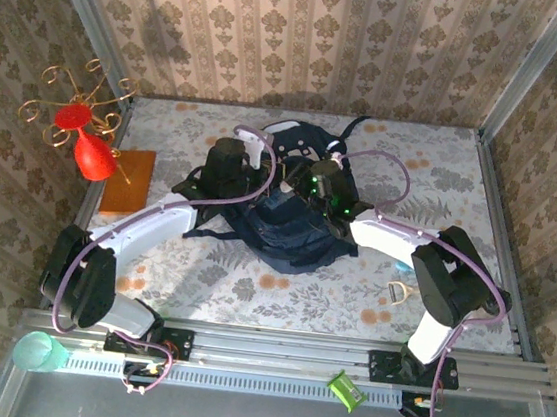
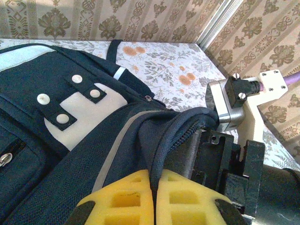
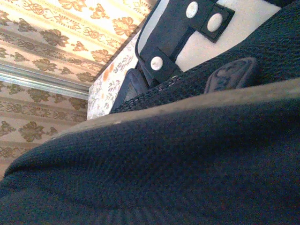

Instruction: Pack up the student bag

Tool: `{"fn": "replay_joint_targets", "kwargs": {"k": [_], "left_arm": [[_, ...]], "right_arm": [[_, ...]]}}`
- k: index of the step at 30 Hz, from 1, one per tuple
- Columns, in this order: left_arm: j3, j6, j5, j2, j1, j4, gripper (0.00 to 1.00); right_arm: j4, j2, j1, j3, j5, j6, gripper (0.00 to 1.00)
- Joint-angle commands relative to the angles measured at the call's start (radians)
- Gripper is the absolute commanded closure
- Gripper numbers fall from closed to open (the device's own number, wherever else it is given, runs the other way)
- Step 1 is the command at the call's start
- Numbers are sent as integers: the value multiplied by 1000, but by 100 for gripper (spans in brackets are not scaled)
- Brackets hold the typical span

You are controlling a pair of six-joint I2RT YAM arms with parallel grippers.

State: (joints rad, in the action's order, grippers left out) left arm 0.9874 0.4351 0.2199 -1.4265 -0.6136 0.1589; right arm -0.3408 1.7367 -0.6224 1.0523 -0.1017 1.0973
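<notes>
— Where is the backpack [image 1: 277, 237]?
— In the middle of the table [image 1: 210, 279], lying on the flowered cloth. Both arms reach in over it from the near edge. One strap [image 1: 353, 126] trails toward the back wall.
— What about the left gripper [image 2: 153, 199]?
— It is closed. Its yellow fingers [image 2: 124, 199] press together on a fold of the backpack's zip edge, and the navy cloth runs straight down between them. Above the pinch the edge rises in a ridge, with a pale stripe along the cloth beside it.
— And the front of the backpack?
— In the left wrist view it lies left of the pinch. There is a white patch [image 2: 89, 124] crossed by dark tabs with round press studs [image 2: 43, 99], and a zip pocket at the lower left.
— The right gripper [image 1: 305, 199]?
— It is down at the backpack, just beside the left one. In the left wrist view the right arm's black body and white bracket sit close against the lifted edge. I cannot tell how wide its jaws stand or whether they hold anything. Its own camera looks at dark mesh cloth from very close, with the white patch and studs beyond.
— Anything else?
— A red vase [image 1: 93, 155] next to a brown board [image 1: 128, 183] at the table's left edge, well apart from the backpack. A green cup [image 1: 34, 352] stands by the left arm's base.
</notes>
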Motion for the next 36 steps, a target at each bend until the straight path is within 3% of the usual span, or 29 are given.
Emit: {"fn": "replay_joint_targets", "kwargs": {"k": [1, 12, 20, 23, 27, 36], "left_arm": [[42, 24, -8, 35, 0, 57, 100], [28, 15, -2, 20, 8, 69, 100], [22, 8, 6, 9, 11, 67, 100], [13, 10, 0, 14, 14, 74, 100], [8, 13, 6, 12, 14, 82, 100], [5, 7, 19, 12, 18, 85, 100]], "right_arm": [[-6, 9, -3, 21, -55, -12, 38], [342, -167, 26, 20, -88, -265, 25], [592, -336, 92, 14, -46, -415, 23], [790, -433, 163, -2, -91, -492, 21], [970, -506, 332, -88, -113, -528, 18], [926, -506, 578, -327, 7, -508, 12]]}}
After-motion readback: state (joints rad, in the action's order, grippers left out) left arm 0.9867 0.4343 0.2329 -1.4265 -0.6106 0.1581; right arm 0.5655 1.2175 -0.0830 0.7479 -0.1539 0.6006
